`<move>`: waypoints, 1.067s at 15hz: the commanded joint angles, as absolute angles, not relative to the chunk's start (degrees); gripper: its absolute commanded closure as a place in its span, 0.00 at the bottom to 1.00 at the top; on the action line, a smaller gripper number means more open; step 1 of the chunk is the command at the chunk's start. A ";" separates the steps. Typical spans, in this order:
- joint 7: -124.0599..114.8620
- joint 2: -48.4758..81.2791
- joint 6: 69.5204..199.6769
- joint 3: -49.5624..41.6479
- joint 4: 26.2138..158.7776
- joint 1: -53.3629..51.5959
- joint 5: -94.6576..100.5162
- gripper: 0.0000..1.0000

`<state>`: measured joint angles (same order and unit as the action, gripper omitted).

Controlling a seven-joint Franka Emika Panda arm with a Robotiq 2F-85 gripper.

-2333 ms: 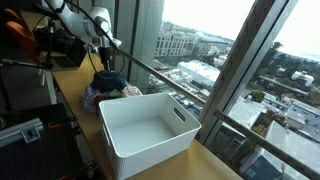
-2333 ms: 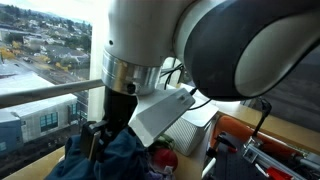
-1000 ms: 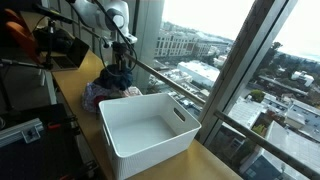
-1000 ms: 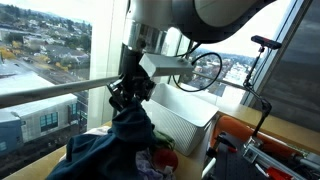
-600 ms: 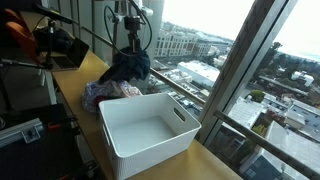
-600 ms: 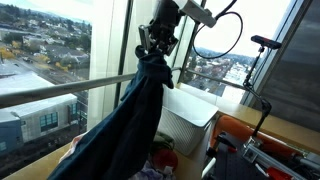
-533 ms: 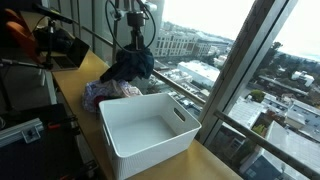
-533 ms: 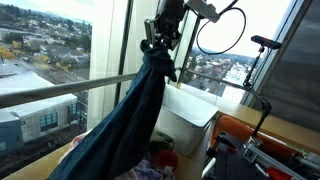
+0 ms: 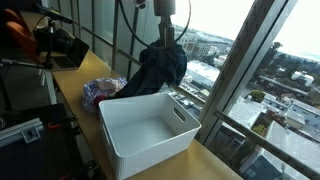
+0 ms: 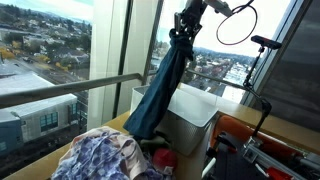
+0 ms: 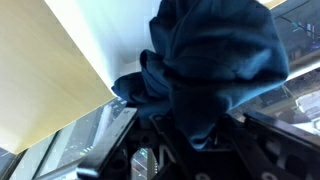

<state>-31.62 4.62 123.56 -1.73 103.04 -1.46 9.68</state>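
A dark blue garment (image 9: 160,68) hangs from my gripper (image 9: 164,30), which is shut on its top. It dangles behind the far edge of the white plastic basket (image 9: 148,133). From the opposite side, the garment (image 10: 160,95) stretches down from the gripper (image 10: 185,27) to beside the basket (image 10: 190,115). In the wrist view the blue cloth (image 11: 215,65) fills the upper middle of the picture and hides the fingertips of the gripper (image 11: 190,135).
A pile of patterned and pink clothes (image 9: 100,91) lies on the wooden counter (image 9: 70,85) behind the basket, also seen as a floral heap (image 10: 105,158). A window railing (image 10: 50,92) and glass run along the counter. Camera gear (image 9: 55,45) stands at the far end.
The gripper has lifted the blue garment off the clothes pile and carried it up and across toward the basket. The floral clothes underneath are now uncovered.
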 commanded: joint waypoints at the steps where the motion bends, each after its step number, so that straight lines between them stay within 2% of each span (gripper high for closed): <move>1: -29.85 3.07 122.07 -3.10 101.84 0.68 8.25 0.95; 12: -27.00 -0.13 119.15 -5.09 92.95 4.85 8.52 0.95; 16: -27.74 -1.03 120.90 -4.37 96.09 4.32 8.45 0.95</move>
<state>-28.59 -0.11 120.83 -4.77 94.23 4.66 9.68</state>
